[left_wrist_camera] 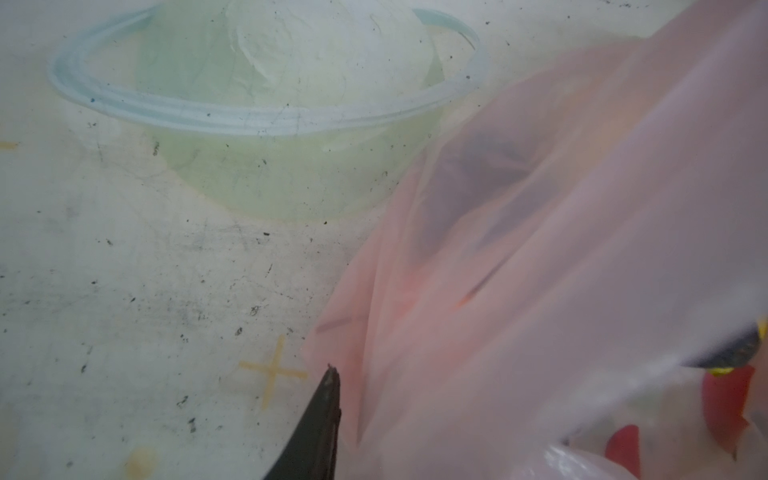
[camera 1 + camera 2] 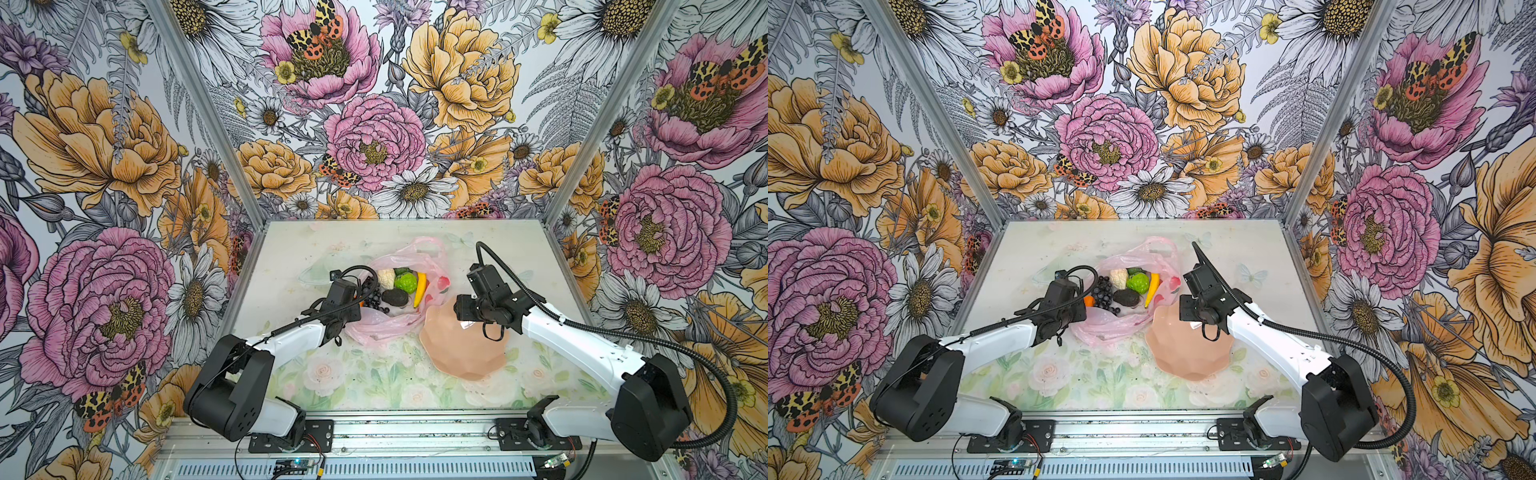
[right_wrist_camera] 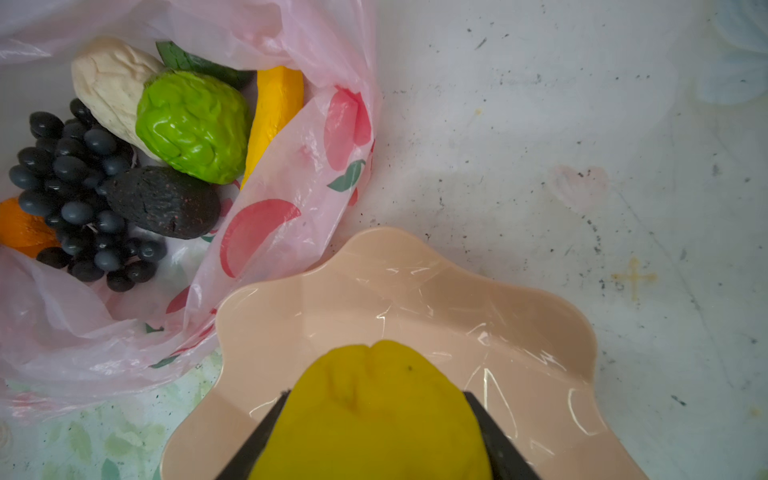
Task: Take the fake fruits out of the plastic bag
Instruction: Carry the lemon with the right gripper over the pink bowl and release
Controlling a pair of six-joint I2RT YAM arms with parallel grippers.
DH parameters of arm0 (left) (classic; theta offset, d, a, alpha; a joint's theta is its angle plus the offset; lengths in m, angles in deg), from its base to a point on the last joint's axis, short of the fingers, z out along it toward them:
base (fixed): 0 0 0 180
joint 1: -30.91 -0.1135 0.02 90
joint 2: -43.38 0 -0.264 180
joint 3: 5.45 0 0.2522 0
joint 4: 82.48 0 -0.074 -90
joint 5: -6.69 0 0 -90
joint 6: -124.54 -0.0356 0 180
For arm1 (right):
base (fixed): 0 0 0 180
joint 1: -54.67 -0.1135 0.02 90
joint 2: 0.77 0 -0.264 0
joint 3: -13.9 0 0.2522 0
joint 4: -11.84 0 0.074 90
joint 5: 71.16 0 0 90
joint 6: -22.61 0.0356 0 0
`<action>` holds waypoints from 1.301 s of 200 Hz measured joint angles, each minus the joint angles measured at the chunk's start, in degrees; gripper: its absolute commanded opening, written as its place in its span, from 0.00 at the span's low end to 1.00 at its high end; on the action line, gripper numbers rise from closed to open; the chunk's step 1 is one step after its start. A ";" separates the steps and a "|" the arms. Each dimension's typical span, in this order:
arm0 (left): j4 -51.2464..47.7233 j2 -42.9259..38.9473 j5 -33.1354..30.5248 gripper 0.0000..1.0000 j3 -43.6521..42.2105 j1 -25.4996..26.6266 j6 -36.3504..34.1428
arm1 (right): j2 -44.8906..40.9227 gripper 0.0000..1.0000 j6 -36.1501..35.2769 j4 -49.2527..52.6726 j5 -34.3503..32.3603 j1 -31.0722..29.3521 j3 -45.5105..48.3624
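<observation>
In both top views the bag [image 2: 388, 330] [image 2: 1113, 328] lies open mid-table with the dish [image 2: 457, 361] [image 2: 1183, 357] touching its right side. Inside it are the grapes [image 2: 371, 292], pale lumpy item [image 2: 386, 277], green fruit [image 2: 406, 282], avocado [image 2: 395, 297] and banana [image 2: 420, 289]. In a top view the orange [image 2: 1089, 301] is half hidden by the left claw [image 2: 355, 306] at the bag's left rim. The right claw [image 2: 464, 316] hangs over the dish, and its own wrist hides its load. In the left wrist view one dark finger [image 1: 320, 415] touches the bag's blurred pink film [image 1: 540, 270]. The film covers much of the view to the right of that finger, so I cannot tell how this claw stands. A faint yellow cross [image 1: 272, 372] marks the table [image 1: 124, 291]. In the right wrist view the right claw [image 3: 376, 392] is clamped on the lemon [image 3: 374, 415] above the dish [image 3: 415, 299]. The lemon's near end is cut off by the frame. The bag's print [image 3: 253, 232] is red fruit shapes with green leaves. The orange [image 3: 20, 226] is cut off at the edge, and the banana [image 3: 274, 104] is partly under film.
</observation>
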 measured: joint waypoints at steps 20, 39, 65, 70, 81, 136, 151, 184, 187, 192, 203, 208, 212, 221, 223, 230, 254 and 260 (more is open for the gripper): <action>0.00 0.00 -0.02 0.29 0.00 0.00 0.00 | 1.49 0.55 0.61 -0.37 0.07 -1.25 1.09; 0.00 0.00 -0.04 0.29 0.00 0.09 0.00 | 3.13 0.55 1.33 -1.53 0.15 -2.34 2.29; -0.04 0.00 -0.13 0.29 0.20 0.35 0.00 | 5.51 0.55 1.99 -2.78 -0.02 -3.56 2.97; -0.02 0.00 -0.20 0.29 0.22 0.35 0.00 | 5.97 0.55 2.03 -3.06 -0.04 -3.78 3.02; -0.07 0.00 -0.26 0.29 0.26 0.35 0.00 | 6.91 0.55 2.19 -3.63 -0.28 -4.04 3.21; -0.11 0.00 -0.46 0.29 0.26 0.35 0.00 | 9.94 0.55 2.21 -5.20 -2.62 -4.37 4.39; -0.11 0.00 -0.46 0.29 0.26 0.35 0.00 | 10.60 0.55 2.21 -5.33 -3.13 -4.74 4.42; -0.11 0.00 -0.46 0.30 0.26 0.35 0.00 | 11.23 0.56 2.19 -6.03 -4.20 -5.09 4.44; -0.11 0.00 -0.46 0.29 0.26 0.35 0.00 | 11.28 0.56 2.19 -6.10 -4.26 -5.14 4.44; -0.13 0.00 -0.46 0.29 0.28 0.35 0.00 | 11.39 0.56 2.19 -6.14 -4.42 -5.25 4.44; -0.13 0.00 -0.46 0.30 0.31 0.35 -0.02 | 11.76 0.57 2.19 -6.14 -4.61 -5.29 4.44; -0.13 0.00 -0.46 0.30 0.31 0.35 -0.02 | 11.91 0.58 2.19 -6.16 -4.61 -5.29 4.44; -0.11 0.00 -0.46 0.29 0.31 0.35 -0.02 | 12.04 0.58 2.19 -6.14 -4.63 -5.29 4.44; -0.13 0.00 -0.46 0.29 0.31 0.35 -0.02 | 12.17 0.60 2.19 -6.25 -4.83 -5.29 4.44; -0.13 0.00 -0.46 0.29 0.31 0.35 -0.02 | 12.20 0.61 2.19 -6.25 -4.85 -5.29 4.44; -0.13 0.00 -0.46 0.29 0.31 0.35 -0.02 | 12.24 0.62 2.19 -6.27 -4.92 -5.29 4.44; -0.13 0.00 -0.46 0.29 0.31 0.35 -0.02 | 12.24 0.68 2.14 -6.27 -5.03 -5.29 4.44; -0.13 0.00 -0.46 0.29 0.33 0.35 -0.02 | 12.24 0.70 2.05 -6.27 -5.03 -5.29 4.44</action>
